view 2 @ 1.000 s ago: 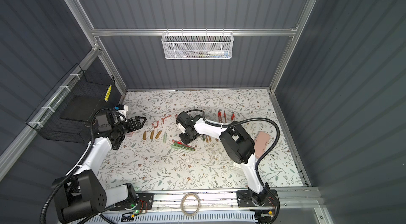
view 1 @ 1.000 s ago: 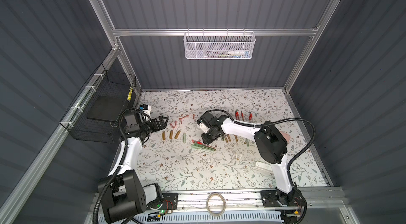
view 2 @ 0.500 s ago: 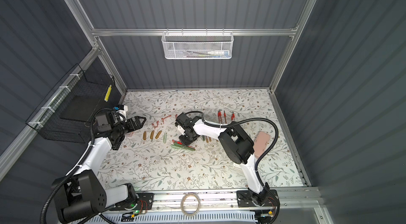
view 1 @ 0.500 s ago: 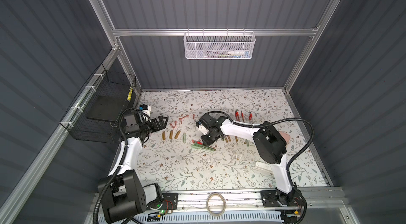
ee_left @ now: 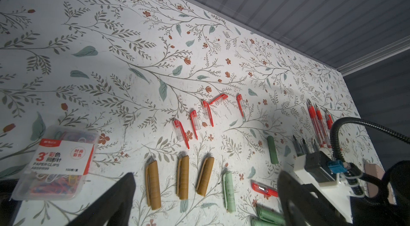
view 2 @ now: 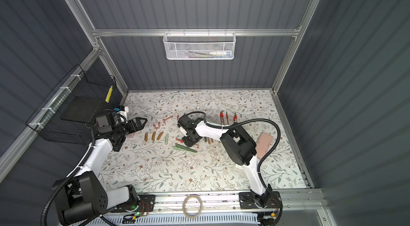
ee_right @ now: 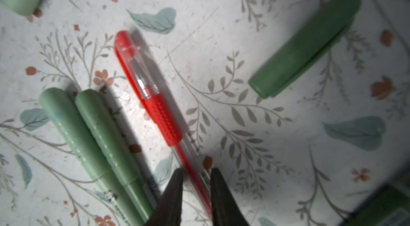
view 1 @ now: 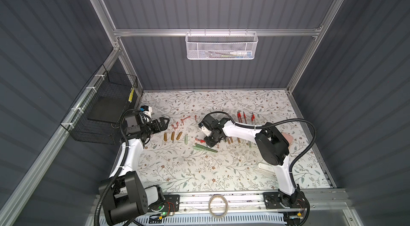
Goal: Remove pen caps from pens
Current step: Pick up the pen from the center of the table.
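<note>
My right gripper (ee_right: 196,172) is closing low around the clear barrel of a red pen (ee_right: 162,114) that lies on the table with its clear, red-tipped cap (ee_right: 127,44) on. Two capped pale-green pens (ee_right: 88,134) lie side by side right beside it. In both top views this gripper (view 1: 210,144) (view 2: 188,142) points down at mid-table. My left gripper (ee_left: 206,175) (view 1: 165,123) hovers open and empty near three loose brown caps (ee_left: 183,178), a pale-green cap (ee_left: 229,191) and several red-clipped clear caps (ee_left: 195,123). Uncapped red pens (ee_left: 317,125) lie farther back.
A loose dark-green cap (ee_right: 308,43) lies near the red pen. A box of paper clips (ee_left: 57,162) sits by the left arm. A pink case (view 2: 264,144) and a white case (view 1: 265,167) lie by the right arm. A black wire basket (view 1: 104,111) hangs on the left wall.
The right gripper's jaws have narrowed around the red pen's barrel while its wrist shifted slightly left. The left arm has stayed where it was, open.
</note>
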`<move>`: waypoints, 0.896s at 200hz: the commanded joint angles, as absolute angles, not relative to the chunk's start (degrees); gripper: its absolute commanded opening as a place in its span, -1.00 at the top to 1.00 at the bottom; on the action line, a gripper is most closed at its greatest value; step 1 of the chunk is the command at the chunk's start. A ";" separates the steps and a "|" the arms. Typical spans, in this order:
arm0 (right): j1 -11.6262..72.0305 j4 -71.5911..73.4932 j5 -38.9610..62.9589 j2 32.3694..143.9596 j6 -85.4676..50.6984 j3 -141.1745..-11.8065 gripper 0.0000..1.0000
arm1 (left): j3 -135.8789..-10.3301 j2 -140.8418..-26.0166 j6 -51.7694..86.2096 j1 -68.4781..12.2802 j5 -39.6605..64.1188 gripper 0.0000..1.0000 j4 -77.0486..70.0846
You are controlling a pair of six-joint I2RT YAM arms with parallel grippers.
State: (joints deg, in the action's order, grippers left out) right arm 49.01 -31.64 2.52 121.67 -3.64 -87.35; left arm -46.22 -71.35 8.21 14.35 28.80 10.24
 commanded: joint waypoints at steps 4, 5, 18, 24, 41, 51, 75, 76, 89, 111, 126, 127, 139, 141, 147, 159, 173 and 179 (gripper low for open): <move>48.96 -27.45 0.48 120.99 -0.49 -81.66 0.63 | -45.70 -70.37 10.27 15.64 29.17 -1.00 9.14; 48.96 -27.35 0.46 120.97 -0.33 -81.57 0.63 | -45.66 -70.34 10.27 15.64 29.18 -1.00 9.14; 49.18 -27.05 0.10 121.08 1.64 -81.07 0.66 | -46.25 -70.41 10.20 15.72 29.10 -1.00 9.76; 49.30 -26.98 -0.26 120.98 2.57 -80.93 0.69 | -46.44 -70.51 10.20 15.72 29.01 -1.00 10.02; 49.42 -25.56 -0.63 119.62 4.76 -79.41 0.79 | -46.34 -70.41 10.28 15.73 29.17 -1.00 9.70; 49.39 -24.90 -0.92 118.57 5.39 -78.85 0.84 | -46.06 -70.23 10.24 15.73 29.86 -1.00 9.23; 49.33 -25.59 -0.98 114.97 5.22 -79.47 0.88 | -47.81 -70.49 10.16 15.69 32.42 -1.00 10.15; 49.32 -25.49 -0.93 114.79 5.12 -79.42 0.88 | -47.90 -70.53 10.18 15.71 32.60 -1.00 10.22; 49.14 -24.33 -1.01 112.09 4.44 -78.79 0.89 | -48.94 -70.94 10.66 15.64 35.76 -1.00 9.91; 48.61 -23.14 -1.33 108.75 1.68 -78.40 0.94 | -51.09 -72.83 14.70 14.52 41.26 -0.99 7.82; 48.60 -20.93 -1.42 105.82 -0.65 -76.97 0.95 | -52.71 -74.64 17.94 11.83 44.57 -0.98 5.72; 48.60 -20.70 -1.41 105.55 -0.90 -76.81 0.96 | -52.76 -74.72 18.11 11.63 44.74 -0.97 5.54; 48.60 -17.48 -1.69 102.93 -3.12 -74.40 0.97 | -53.79 -75.77 18.81 8.52 46.40 -0.96 3.45; 48.60 -17.00 -1.76 102.55 -3.57 -74.08 0.97 | -54.07 -76.01 18.81 7.87 46.51 -0.96 3.19; 48.60 -15.77 -2.11 101.47 -4.71 -73.23 0.97 | -54.73 -76.68 18.75 6.14 47.10 -0.96 2.55; 48.60 -14.35 -3.37 100.07 -7.38 -72.27 0.96 | -56.01 -78.62 20.07 3.35 49.04 -0.95 0.60; 48.69 -14.63 -4.61 98.96 -10.46 -72.21 0.96 | -55.73 -81.09 25.12 0.92 50.95 -0.87 -4.99; 48.76 -14.08 -5.12 98.11 -11.92 -71.63 0.97 | -55.03 -81.97 27.77 -0.10 51.64 -0.83 -8.19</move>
